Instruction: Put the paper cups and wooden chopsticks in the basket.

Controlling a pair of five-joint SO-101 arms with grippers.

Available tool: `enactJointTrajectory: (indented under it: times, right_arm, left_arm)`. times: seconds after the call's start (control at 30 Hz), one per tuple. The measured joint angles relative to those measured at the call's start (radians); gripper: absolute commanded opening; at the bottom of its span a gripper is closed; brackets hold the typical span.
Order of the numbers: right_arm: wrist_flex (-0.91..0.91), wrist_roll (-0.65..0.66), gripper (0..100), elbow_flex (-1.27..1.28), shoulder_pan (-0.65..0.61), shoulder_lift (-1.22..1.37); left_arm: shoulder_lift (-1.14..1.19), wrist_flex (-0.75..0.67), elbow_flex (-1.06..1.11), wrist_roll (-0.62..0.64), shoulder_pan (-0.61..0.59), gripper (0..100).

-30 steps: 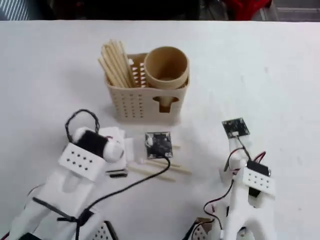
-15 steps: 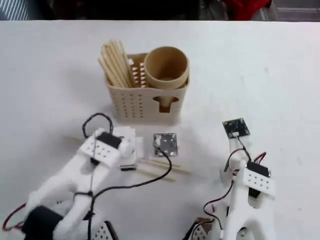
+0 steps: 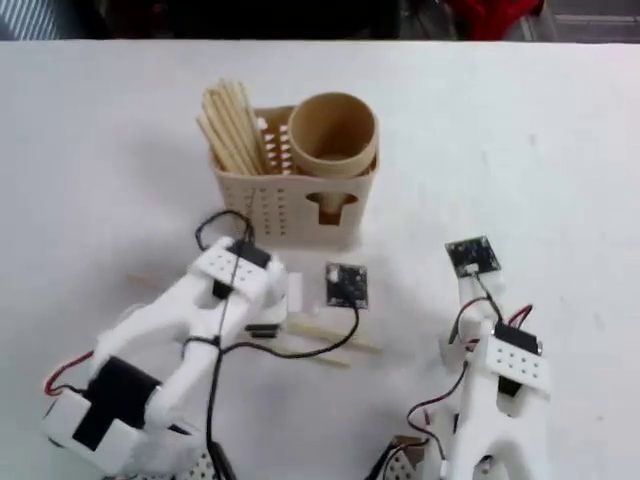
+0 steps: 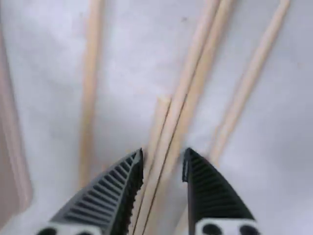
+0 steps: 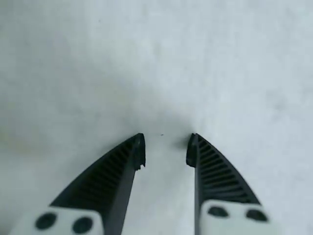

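The left arm (image 3: pixel 190 310) has swung nearer the perforated beige plastic basket (image 3: pixel 285 212) holding stacked brown paper cups (image 3: pixel 332 135) on the white counter (image 3: pixel 520 140). Left claw (image 4: pixel 162 157), partly open, straddles loose pale wooden chopsticks (image 4: pixel 182 105); right claw (image 5: pixel 165 144), slightly parted, is empty.

We've got loads of bare table (image 3: pixel 540 150) right of the basket (image 3: pixel 262 210) and under the right arm's jaws. The basket's tight: upright chopsticks (image 3: pixel 230 125) pack its left compartment and a paper cup (image 3: pixel 332 135) plugs the right. Out front, the left arm's jaws straddle three loose chopsticks (image 4: pixel 193 88), with more lying close on either side.
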Motion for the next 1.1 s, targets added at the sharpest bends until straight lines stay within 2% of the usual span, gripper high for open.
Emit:
enactJointTrajectory:
  times: [0.33,0.8,1.0,1.1]
  right_arm:
    - [-0.006,0.0,15.6,0.002,0.0,0.0]
    - [-0.006,0.0,15.6,0.002,0.0,0.0]
    - [-0.006,0.0,15.6,0.002,0.0,0.0]
    - [-0.006,0.0,15.6,0.002,0.0,0.0]
  left_arm:
    - [0.009,0.003,0.0,-0.026,0.002,2]
    - [-0.081,0.244,-0.183,-0.031,-0.011,2]
    - [-0.16,0.35,-0.236,-0.029,0.029,2]
    - [-0.199,0.377,-0.281,0.018,0.055,2]
